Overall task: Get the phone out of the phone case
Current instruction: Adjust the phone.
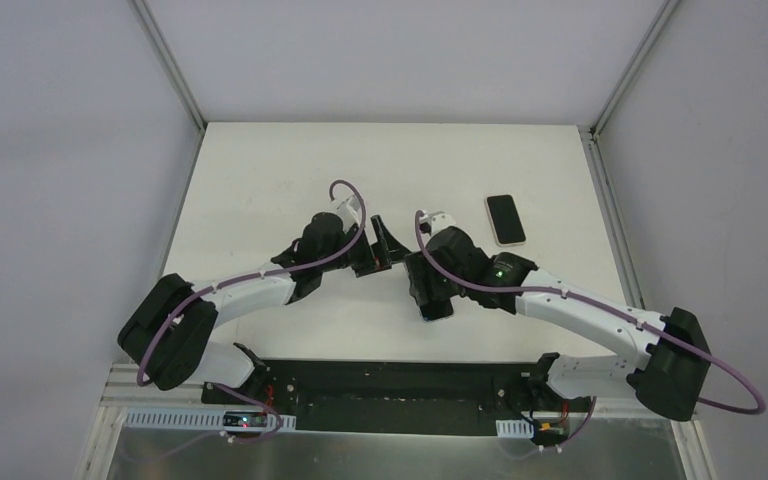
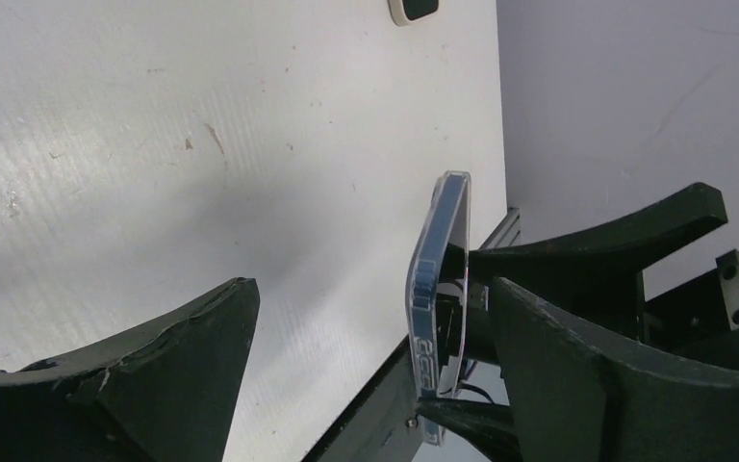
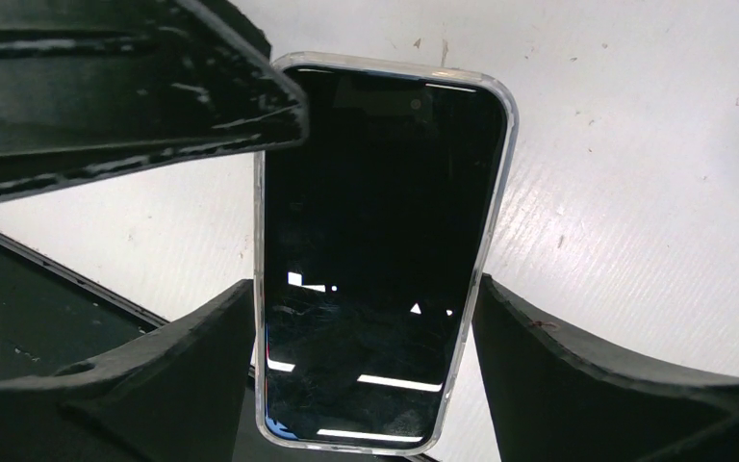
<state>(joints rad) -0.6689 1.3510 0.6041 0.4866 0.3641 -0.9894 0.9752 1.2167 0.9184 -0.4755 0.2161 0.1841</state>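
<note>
My right gripper (image 3: 366, 284) is shut on the clear phone case (image 3: 508, 164), one finger pressing each long side near its lower end. The phone (image 3: 375, 221) sits inside the case, dark screen facing the camera, held up off the white table (image 3: 635, 144). In the left wrist view the phone case (image 2: 435, 289) appears edge-on, its side showing blue through the clear rim. My left gripper (image 2: 368, 289) is open and straddles the case's upper end. One left finger (image 3: 144, 87) overlaps the top left corner. In the top view both grippers (image 1: 385, 250) meet at mid-table.
A second phone (image 1: 505, 218) with a black screen and pale rim lies flat on the table at the back right, apart from both arms. It also shows as that phone (image 2: 412, 10) at the left wrist view's top edge. Grey walls enclose the table.
</note>
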